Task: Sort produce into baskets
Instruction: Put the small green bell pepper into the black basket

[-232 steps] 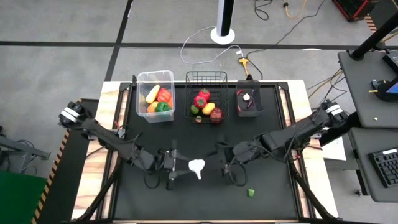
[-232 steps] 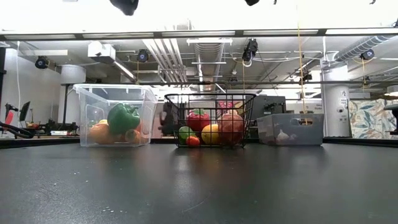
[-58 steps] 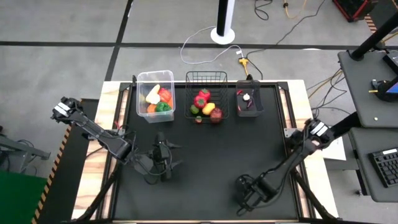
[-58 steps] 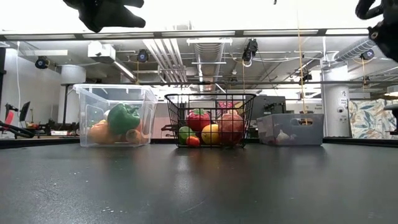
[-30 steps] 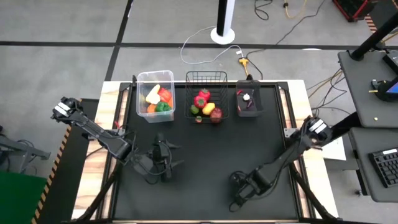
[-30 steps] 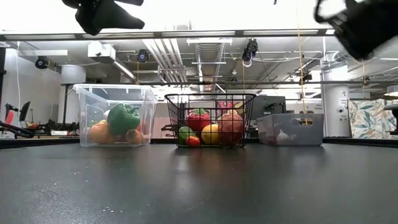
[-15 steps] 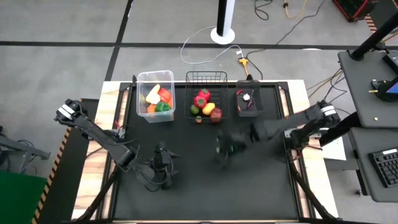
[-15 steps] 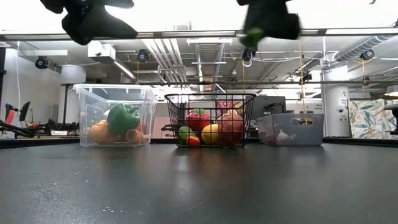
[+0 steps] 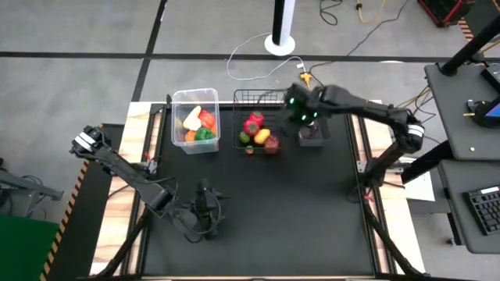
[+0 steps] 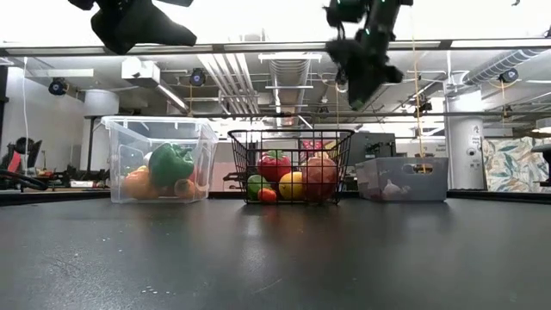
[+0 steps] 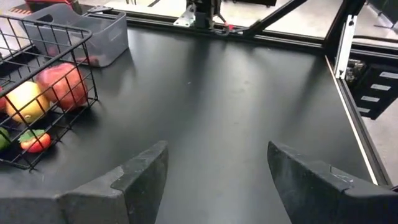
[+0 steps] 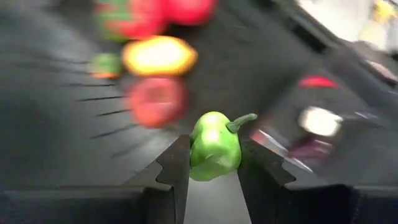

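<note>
The black table [image 9: 258, 211] lies bare across its near and middle stretch, so a gripper could sweep there freely. Along the far edge the clear tub [image 9: 194, 121], wire basket [image 9: 259, 121] and smoky bin [image 9: 313, 129] stand in a row, with narrow gaps between them

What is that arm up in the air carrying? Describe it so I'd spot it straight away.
Start at the black wire-mesh basket in the middle of the row at the table's far edge. Just above its right side hangs the right gripper, shut on a small green pepper with a curled stem. It is the only piece of produce up in the air; all the others lie in containers.
</note>
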